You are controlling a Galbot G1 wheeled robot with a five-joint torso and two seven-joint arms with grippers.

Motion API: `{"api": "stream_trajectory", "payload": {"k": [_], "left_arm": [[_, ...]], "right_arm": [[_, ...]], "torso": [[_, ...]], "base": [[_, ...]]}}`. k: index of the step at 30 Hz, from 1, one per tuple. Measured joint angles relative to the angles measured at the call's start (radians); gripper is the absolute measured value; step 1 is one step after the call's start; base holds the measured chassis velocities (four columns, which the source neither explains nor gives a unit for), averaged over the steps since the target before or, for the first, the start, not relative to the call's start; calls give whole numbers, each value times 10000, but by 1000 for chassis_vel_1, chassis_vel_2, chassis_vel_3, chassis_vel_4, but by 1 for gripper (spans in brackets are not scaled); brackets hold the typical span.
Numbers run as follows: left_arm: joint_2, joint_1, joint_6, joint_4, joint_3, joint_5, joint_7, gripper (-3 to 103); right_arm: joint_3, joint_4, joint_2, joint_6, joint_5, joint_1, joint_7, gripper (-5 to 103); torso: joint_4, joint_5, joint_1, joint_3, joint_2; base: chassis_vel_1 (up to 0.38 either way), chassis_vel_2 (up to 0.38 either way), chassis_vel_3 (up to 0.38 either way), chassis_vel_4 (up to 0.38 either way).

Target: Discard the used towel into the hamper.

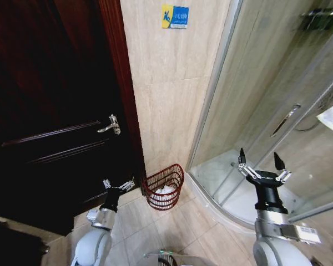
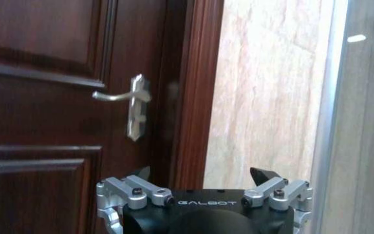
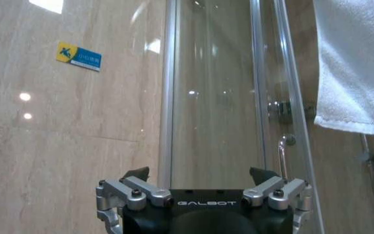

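Towel (image 3: pixel 356 63) hangs on the glass shower enclosure (image 1: pixel 255 111), up and to the right of the right gripper (image 1: pixel 262 164), long axis vertical. That gripper is nearer, jaws spread wide, empty. Left gripper (image 1: pixel 119 184) (also wide, empty) sits by the door (image 1: pixel 50 111), beside the hamper (image 1: pixel 164 187) on the floor between the arms.

hamper (image 1: pixel 164 187) against wall, towel (image 1: pixel 165 190) inside
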Motion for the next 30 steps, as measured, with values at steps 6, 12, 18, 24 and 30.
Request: {"api": "stream_trajectory", "payload": {"k": [6,12,18,24,30], "left_arm": [[-114,355,128,-750,-160,12,-74,100],[-399,701,393,-1352,-129,150,76,100],[-690,896,580,-1658,6,291,-226,100],[-892,1120,316,-1665,336,496,-258,100],[-897,1125,285,-1540,413,554,-235,100]], "right_arm": [[-10,34,-13,-61,134,130,7,100],[10,-28,44,-39,297,205,-164,100],[-25,-37,103,55,436,179,-178,100],[-22,96,76,-37,809,123,-544,100],[51,104,2,-98,907,142,-567,100]], "torso": [[0,-1,0,0,0],[0,0,0,0,0],[0,1,0,0,-2],[0,-2,0,0,-2],[0,-2,0,0,-2]], "base": [[0,0,0,0],[0,0,0,0],[0,0,0,0],[0,0,0,0],[0,0,0,0]]}}
